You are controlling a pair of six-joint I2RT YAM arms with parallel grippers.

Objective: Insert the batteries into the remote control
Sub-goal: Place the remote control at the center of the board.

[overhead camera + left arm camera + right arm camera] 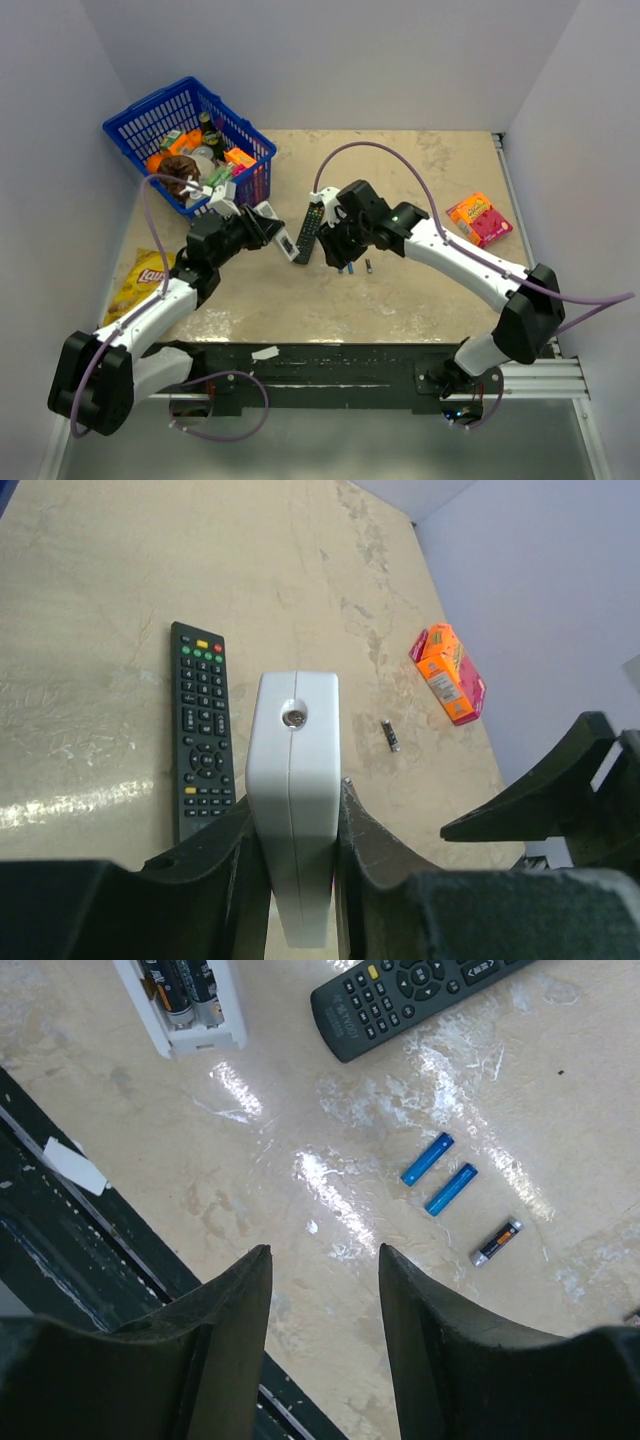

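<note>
My left gripper [265, 228] is shut on the white remote control [284, 241] and holds it on edge [293, 780] above the table. In the right wrist view the remote [215, 1015] shows an open compartment with two dark cells [180, 985] lying in it. Two blue batteries [427, 1158] [451, 1189] and one dark battery [497, 1242] lie loose on the table. They show as small specks in the top view [351, 268]. My right gripper [325, 1255] is open and empty, above the table a little short of the loose batteries and right of the remote [336, 252].
A longer black remote [310, 230] lies between the two grippers [200, 730]. A blue basket [125, 128] of items stands at the back left. A yellow chip bag [140, 282] lies at the left edge, an orange box [480, 218] at the right. The black front rail [60, 1230] is close.
</note>
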